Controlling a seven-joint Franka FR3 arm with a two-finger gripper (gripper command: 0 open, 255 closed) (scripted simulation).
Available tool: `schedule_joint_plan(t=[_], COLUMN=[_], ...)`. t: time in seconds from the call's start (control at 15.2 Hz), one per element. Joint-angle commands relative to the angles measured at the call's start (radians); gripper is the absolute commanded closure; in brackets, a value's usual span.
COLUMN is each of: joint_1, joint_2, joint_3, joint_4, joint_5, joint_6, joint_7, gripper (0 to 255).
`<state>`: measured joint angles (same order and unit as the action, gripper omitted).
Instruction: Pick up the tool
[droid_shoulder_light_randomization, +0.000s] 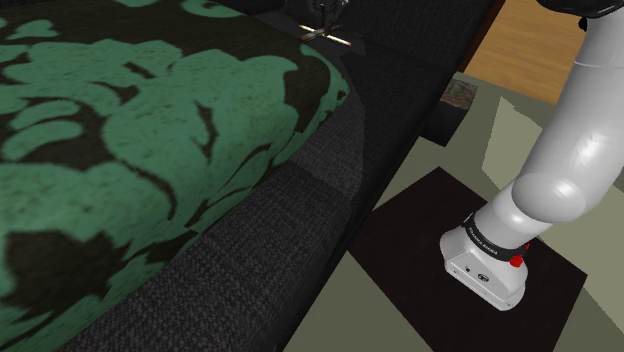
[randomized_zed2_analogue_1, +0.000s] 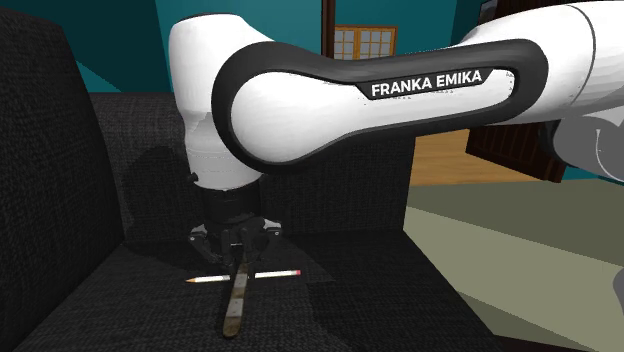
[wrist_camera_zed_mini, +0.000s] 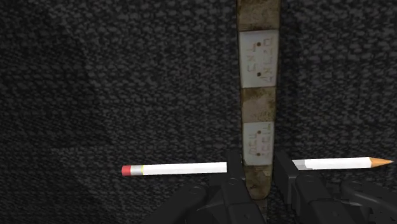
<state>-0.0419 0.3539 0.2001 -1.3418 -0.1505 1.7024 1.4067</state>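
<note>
Tool (wrist_camera_zed_mini: 258, 95) lies flat on the sofa seat (wrist_camera_zed_mini: 95, 95), crossing the white pencil (wrist_camera_zed_mini: 178, 169). The claw (wrist_camera_zed_mini: 257, 184) clasps its end just beside the pencil, so the grasp looks made; lifting remains

Tool (wrist_camera_zed_mini: 257, 95): long, flat, narrow bar, mottled brown. Upper face carries two white rectangular patches with small dark marks. Lies flat on dark woven sofa seat (wrist_camera_zed_mini: 95, 76). Wrist view: runs from top edge to bottom, right of centre; jaws clasp both long edges near lower end. Second exterior view: lower centre-left, slightly slanted.
</note>
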Motion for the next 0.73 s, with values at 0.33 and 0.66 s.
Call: schedule_joint_plan(t=[0.33,0.66], joint_1=[0.000,0.004], joint_2=[-0.001,0.011], joint_3=[0.000,0.000], joint_4=[-0.002,0.071], joint_5=[0.000,-0.001], joint_6=[0.001,-0.060], joint_7=[0.000,-0.005], gripper=[255,255])
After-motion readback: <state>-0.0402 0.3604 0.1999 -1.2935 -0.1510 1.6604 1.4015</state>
